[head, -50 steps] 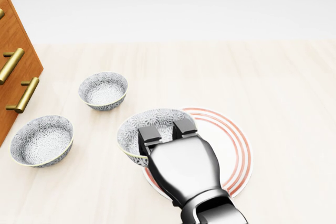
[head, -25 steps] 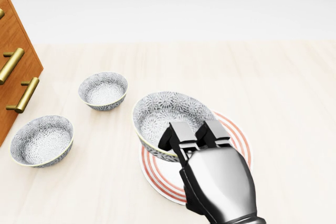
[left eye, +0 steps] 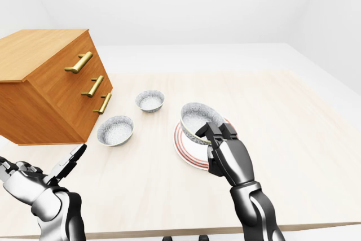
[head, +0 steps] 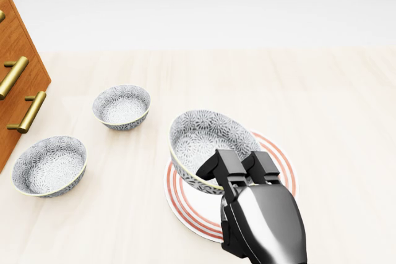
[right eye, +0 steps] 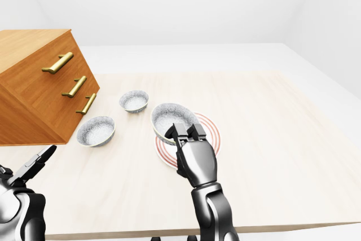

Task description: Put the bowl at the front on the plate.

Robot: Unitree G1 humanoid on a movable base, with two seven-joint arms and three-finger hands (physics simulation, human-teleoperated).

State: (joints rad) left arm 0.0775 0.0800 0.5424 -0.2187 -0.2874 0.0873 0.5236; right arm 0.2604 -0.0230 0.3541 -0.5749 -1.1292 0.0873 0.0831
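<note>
A grey patterned bowl (head: 207, 140) hangs tilted just above the red-ringed white plate (head: 281, 162), over its left part. My right hand (head: 238, 166) is shut on the bowl's near rim, its fingers (head: 216, 164) hooked over the edge. In the left-eye view the same bowl (left eye: 197, 118) shows lifted over the plate (left eye: 181, 145). My left hand (left eye: 70, 160) hovers open at the bottom left, away from everything.
Two more patterned bowls (head: 122, 106) (head: 49, 165) stand on the pale wooden table (head: 334, 109) to the left of the plate. A tilted wooden drawer chest (left eye: 53, 86) with brass handles fills the left side. The table's right half is bare wood.
My right hand has carried the bowl rightward and lifted it, from the plate's left edge to above the plate. The other bowls and the camera have stayed still.
</note>
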